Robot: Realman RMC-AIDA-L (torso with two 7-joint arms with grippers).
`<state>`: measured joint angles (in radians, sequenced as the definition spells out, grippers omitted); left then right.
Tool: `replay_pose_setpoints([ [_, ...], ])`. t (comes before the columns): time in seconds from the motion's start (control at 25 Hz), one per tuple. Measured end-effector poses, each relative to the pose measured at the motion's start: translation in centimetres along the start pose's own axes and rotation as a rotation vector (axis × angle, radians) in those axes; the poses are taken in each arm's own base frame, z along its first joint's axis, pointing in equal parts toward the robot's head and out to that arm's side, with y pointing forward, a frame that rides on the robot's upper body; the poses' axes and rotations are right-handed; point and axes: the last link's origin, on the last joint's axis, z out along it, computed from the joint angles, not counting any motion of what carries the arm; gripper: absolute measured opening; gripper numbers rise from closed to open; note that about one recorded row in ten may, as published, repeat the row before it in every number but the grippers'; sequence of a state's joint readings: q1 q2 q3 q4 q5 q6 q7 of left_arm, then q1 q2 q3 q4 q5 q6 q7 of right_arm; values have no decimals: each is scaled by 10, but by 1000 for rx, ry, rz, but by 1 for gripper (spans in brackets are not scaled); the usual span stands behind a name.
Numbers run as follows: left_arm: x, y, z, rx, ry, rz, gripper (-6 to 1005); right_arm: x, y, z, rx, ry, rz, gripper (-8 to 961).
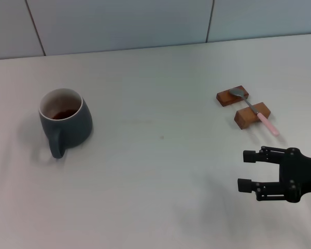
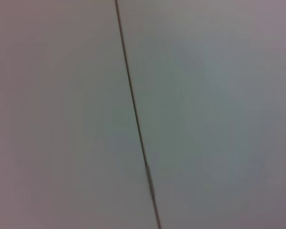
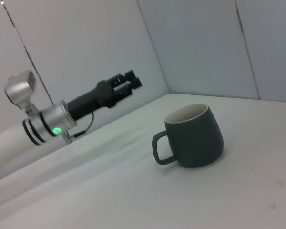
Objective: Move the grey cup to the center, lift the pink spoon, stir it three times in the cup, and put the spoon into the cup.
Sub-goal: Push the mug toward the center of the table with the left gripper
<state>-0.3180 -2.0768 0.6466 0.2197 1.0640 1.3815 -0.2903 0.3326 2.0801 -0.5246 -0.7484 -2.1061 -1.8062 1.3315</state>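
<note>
The grey cup (image 1: 67,122) stands upright at the left of the white table, its handle towards the front. It also shows in the right wrist view (image 3: 195,138). The pink spoon (image 1: 255,110) lies across two brown wooden blocks at the right, its silver bowl on the far block and its pink handle sticking out past the near block. My right gripper (image 1: 242,170) is open and empty, low at the front right, in front of the spoon. My left gripper (image 3: 128,81) shows only in the right wrist view, raised in the air beyond the cup.
The far wooden block (image 1: 232,96) and the near wooden block (image 1: 252,116) hold the spoon. A tiled wall (image 1: 145,21) runs along the back edge of the table (image 1: 160,171). The left wrist view shows only a wall seam (image 2: 133,105).
</note>
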Motion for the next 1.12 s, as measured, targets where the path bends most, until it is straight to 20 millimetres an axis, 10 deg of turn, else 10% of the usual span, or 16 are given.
replay_pose_setpoints([
  [0.16,-14,20,8,54,-59,187,713,0,0,0,0,-2,0,820],
  [0.28,-17,33,15,71,-89,306,433,-1,0,0,0,-2,-1,820],
  [0.72,-25,55,34,-1,-160,385,60,-1,0,0,-5,-3,-2,820],
  [1.12,-27,67,45,-85,-179,403,5,-2,0,1,-8,-4,-2,820],
])
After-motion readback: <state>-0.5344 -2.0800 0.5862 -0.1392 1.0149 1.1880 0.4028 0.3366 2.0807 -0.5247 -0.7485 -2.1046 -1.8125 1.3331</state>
